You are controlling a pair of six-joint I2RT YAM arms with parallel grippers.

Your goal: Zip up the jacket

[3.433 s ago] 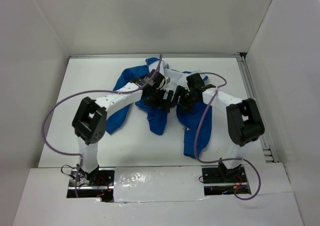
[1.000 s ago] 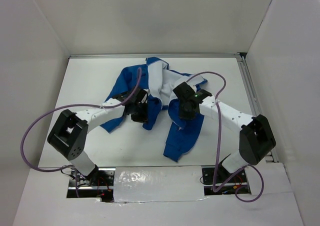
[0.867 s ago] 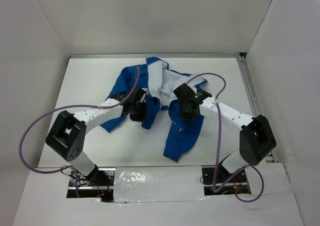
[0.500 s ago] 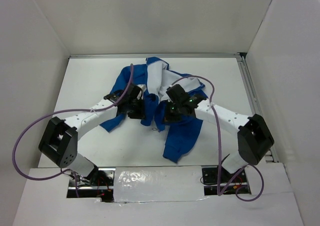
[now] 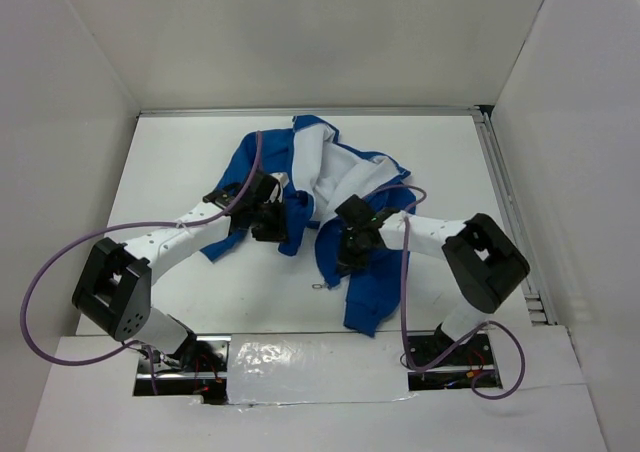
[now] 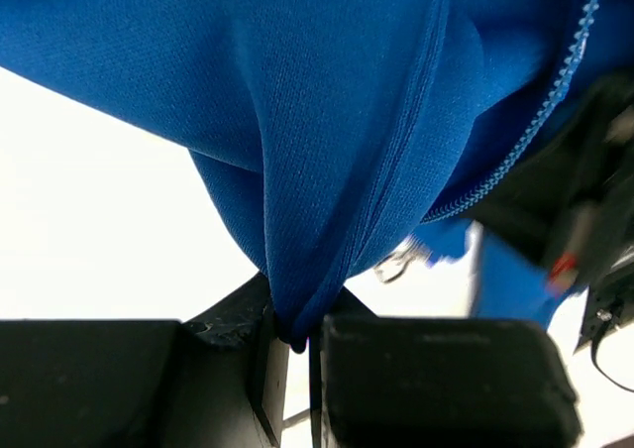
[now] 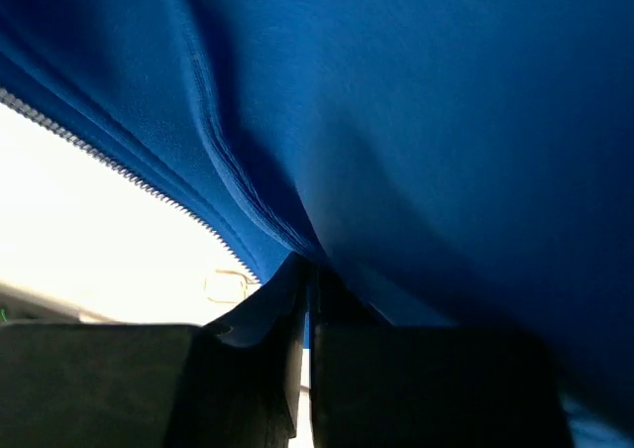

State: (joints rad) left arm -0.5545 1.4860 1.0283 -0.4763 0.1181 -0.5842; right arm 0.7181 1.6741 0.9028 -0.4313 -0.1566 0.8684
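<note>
One jacket (image 5: 372, 284) out there, just the one, spread on a single bench (image 5: 170, 152). Two arms in play: the left arm (image 5: 160, 242) and the right arm (image 5: 430, 234). Two pairs of jaws, one per arm. And two purple cables, the left cable (image 5: 23, 312) and the right cable (image 5: 403, 302).

Top view: bright, even, diffuse light; only faint shadows under the jacket (image 5: 365, 297); mild glare on the glossy strip (image 5: 300, 357). Wrist views: table (image 6: 99, 220) blown out white — fabric weave sharp, background blurred.
</note>
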